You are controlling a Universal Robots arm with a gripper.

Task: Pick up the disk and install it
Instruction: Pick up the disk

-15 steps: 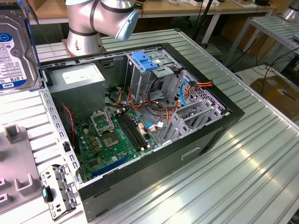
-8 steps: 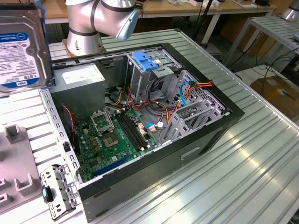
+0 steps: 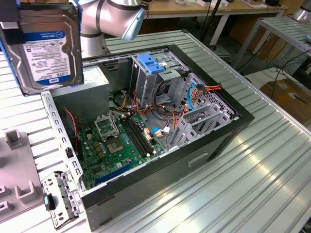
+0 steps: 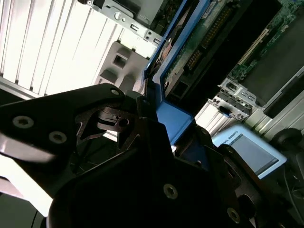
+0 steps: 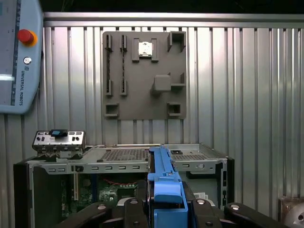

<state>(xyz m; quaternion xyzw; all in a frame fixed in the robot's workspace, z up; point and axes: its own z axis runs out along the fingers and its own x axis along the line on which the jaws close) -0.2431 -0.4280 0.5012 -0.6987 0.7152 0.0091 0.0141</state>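
Observation:
The disk [image 3: 46,48] hangs in the air at the exterior view's upper left, well above the table and off to the side of the open computer case [image 3: 214,141]. It stands on edge with its white-and-blue label facing the camera, and a blue rail runs down its side. My gripper [image 5: 166,204] is shut on the disk, whose blue rail [image 5: 164,183] sticks out between the black fingers [image 5: 133,209]. The second wrist view shows the same blue rail [image 4: 171,114] clamped in the gripper [image 4: 161,128], with the circuit side beside it.
Inside the case sit a green motherboard [image 3: 116,145], bundled cables and a metal drive cage with a blue latch [image 3: 151,63] on top. A grey fixture plate [image 5: 142,76] and a metal bracket [image 3: 60,194] lie on the ribbed table. A pendant [image 5: 16,57] lies nearby.

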